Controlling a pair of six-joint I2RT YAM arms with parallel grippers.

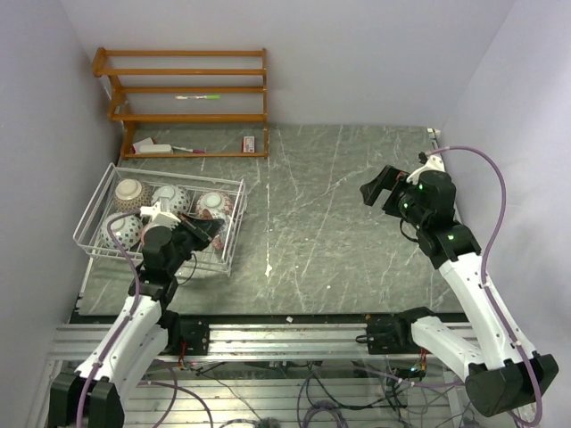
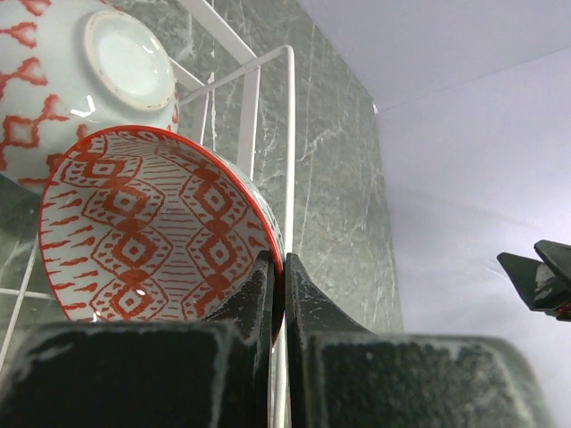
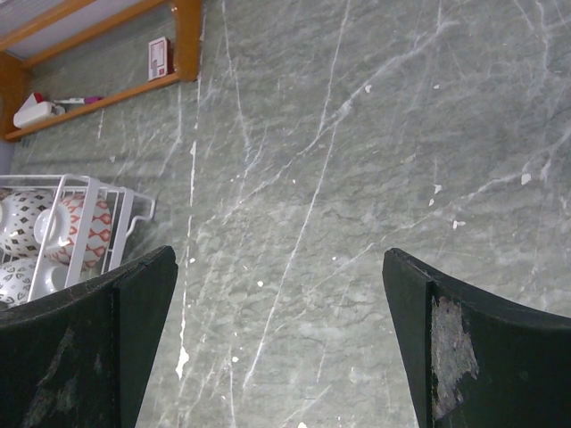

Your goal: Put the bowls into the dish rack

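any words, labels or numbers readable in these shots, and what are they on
No text is readable.
On the small red-and-white box on the wooden shelf: any print is too small to read.
On the red-patterned bowl: painted pattern only, no lettering.

Pale lilac walls (image 1: 357, 53) enclose a grey marbled tabletop (image 1: 339, 223) with an orange-brown wooden shelf (image 1: 223, 117) behind.
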